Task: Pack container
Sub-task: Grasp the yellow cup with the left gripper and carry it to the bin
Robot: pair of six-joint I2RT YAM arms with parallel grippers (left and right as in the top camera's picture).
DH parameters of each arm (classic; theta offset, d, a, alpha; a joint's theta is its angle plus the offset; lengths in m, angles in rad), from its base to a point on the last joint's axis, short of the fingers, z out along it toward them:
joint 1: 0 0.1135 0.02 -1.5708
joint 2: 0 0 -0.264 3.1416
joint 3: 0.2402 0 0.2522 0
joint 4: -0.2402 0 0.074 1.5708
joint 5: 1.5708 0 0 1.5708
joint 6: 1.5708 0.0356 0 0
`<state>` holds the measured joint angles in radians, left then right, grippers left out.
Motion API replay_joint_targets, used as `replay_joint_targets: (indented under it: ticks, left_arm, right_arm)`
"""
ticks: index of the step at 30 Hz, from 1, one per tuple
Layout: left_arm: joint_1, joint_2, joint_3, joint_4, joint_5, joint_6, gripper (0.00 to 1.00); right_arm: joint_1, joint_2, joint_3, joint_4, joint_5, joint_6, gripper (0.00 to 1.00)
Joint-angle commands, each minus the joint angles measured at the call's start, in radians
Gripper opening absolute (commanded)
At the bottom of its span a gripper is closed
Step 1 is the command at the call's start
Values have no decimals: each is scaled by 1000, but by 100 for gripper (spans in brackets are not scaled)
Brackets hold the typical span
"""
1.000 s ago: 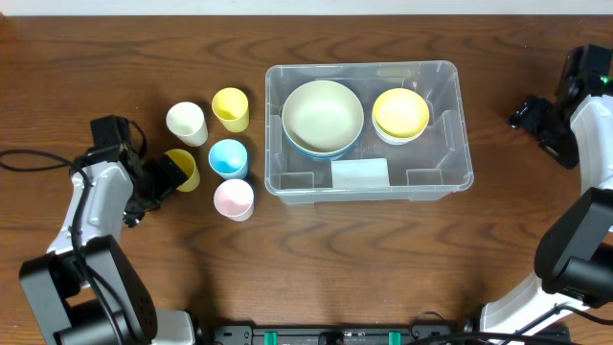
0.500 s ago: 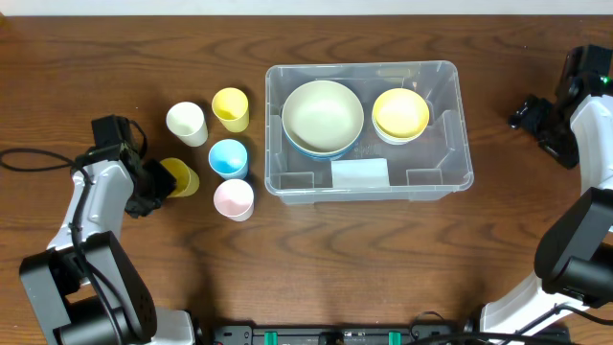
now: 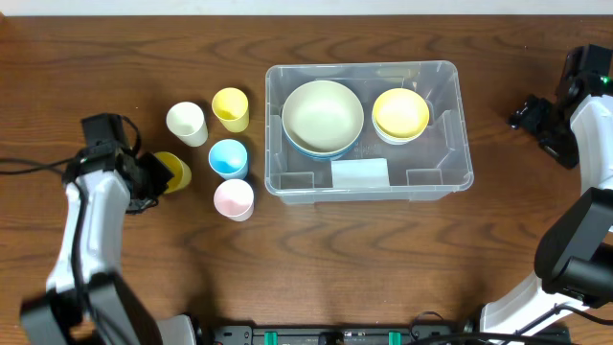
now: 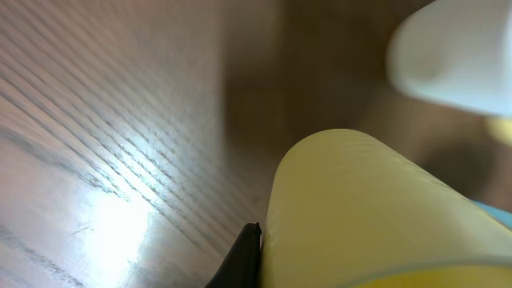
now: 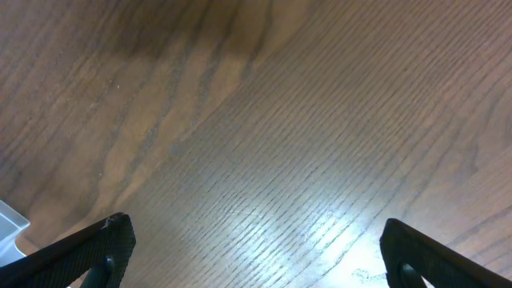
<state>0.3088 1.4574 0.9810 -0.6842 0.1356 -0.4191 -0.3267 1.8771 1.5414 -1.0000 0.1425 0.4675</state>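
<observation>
Four cups (image 3: 229, 158) stand left of the container (image 3: 441, 158), which sits right of mid-table. Its white label (image 3: 360, 172) shows no legible writing. Bare table (image 3: 335, 268) lies in front. The left gripper (image 3: 153, 177) pinches a dark-yellow cup (image 3: 175, 170). The right gripper (image 3: 532, 115) hangs near the right edge.

Left wrist: one finger (image 4: 244, 260) touches that cup.

Right wrist: fingers (image 5: 104, 248) are spread wide over bare wood.
</observation>
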Motion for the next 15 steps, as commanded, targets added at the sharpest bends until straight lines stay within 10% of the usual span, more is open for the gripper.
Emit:
replay_joint_targets:
  ticks: [1, 15]
  left_arm:
    - [4, -124, 34, -3, 11, 1, 6]
    - [-298, -587, 34, 183, 186, 1, 6]
  right_arm:
    - [0, 7, -5, 2, 3, 18, 99]
    - [0, 7, -5, 2, 3, 18, 99]
